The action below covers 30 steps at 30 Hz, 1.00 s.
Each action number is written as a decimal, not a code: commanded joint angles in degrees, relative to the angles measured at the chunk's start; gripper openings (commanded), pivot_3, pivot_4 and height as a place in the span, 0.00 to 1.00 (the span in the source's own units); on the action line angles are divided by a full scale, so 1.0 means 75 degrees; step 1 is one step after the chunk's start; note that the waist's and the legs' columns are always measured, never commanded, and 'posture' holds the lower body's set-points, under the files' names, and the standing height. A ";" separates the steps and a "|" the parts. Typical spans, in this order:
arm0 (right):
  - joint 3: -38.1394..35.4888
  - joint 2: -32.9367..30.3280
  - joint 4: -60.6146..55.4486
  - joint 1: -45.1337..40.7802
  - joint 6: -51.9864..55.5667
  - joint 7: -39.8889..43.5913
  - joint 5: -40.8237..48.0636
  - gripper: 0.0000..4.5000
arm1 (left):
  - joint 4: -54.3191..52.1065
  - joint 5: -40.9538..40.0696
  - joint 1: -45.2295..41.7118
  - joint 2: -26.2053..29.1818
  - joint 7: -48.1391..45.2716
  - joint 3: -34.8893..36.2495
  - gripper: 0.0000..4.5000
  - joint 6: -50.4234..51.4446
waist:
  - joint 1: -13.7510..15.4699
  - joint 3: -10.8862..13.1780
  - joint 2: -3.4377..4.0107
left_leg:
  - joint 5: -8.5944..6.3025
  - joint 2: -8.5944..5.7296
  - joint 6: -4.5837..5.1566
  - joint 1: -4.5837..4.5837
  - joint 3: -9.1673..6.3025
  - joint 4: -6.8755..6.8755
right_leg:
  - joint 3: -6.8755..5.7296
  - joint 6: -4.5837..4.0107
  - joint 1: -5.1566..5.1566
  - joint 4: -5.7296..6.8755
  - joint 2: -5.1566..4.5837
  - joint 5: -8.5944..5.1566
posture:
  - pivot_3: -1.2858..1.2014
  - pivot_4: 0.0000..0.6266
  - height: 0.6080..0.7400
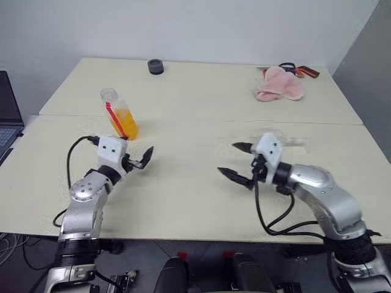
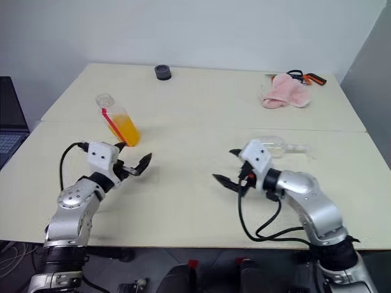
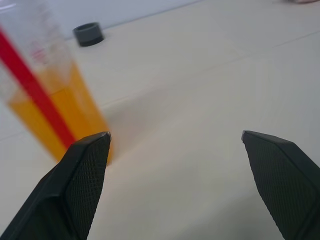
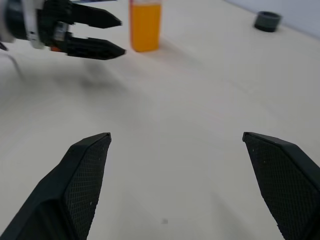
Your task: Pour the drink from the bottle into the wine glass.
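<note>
The bottle [image 1: 117, 114] stands upright on the tabletop [image 1: 195, 183] toward its left side, near the seam between the two boards, partly filled with the drink [image 1: 126, 124]; no cap can be seen on its neck, so the mouth appears open. The left gripper [image 1: 135, 161] hovers just in front of it with fingers spread wide and nothing between them. The wine glass [image 2: 276, 146] seems to lie on its side toward the right edge, just behind the right gripper [image 1: 239, 162], which also stands wide open and empty.

The step in hand looks like reaching for the wine glass with the right gripper. To grasp the bottle well, the left gripper should come in level, with a finger on either flat face at mid-height, below the neck, and close without nudging it, since an open bottle would spill. The wine glass probably needs standing upright before any pouring. A pink cloth [image 1: 278, 85] and a dark ring [image 1: 156, 66] lie near the far edge, well clear.
</note>
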 commanded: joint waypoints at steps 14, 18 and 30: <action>0.0415 -0.2355 0.2230 0.0263 -0.2806 -0.1697 -0.4813 1.00 | -0.0087 -0.0879 -0.1923 0.0529 -0.4284 -0.1922 1.00 0.0586 | -0.0061 0.0001 0.0001 | 0.0000 0.0004 0.0000 0.0016 0.0037 -0.0003 | 0.0025 0.0001 0.0001 0.0000 0.0014 -0.0001 | 0.52 0.24 1.00; 0.0919 -0.2223 0.3357 -0.0180 -0.3430 -0.2168 -0.5710 1.00 | 0.0207 -0.0701 -0.2164 0.0462 -0.4659 -0.2088 1.00 0.0340 | -0.0071 0.0001 0.0002 | 0.0000 0.0004 0.0000 0.0016 0.0042 -0.0005 | 0.0030 0.0001 0.0000 -0.0001 0.0014 -0.0001 | 0.52 0.24 1.00; 0.1753 -0.1573 0.6332 -0.1608 -0.4562 -0.4275 -0.7786 1.00 | 0.0758 -0.0443 -0.2265 0.0161 -0.4670 -0.2073 1.00 -0.0213 | -0.0062 0.0001 0.0003 | 0.0001 0.0004 -0.0002 0.0013 0.0046 -0.0002 | 0.0034 -0.0001 -0.0002 -0.0001 0.0011 0.0000 | 0.52 0.24 1.00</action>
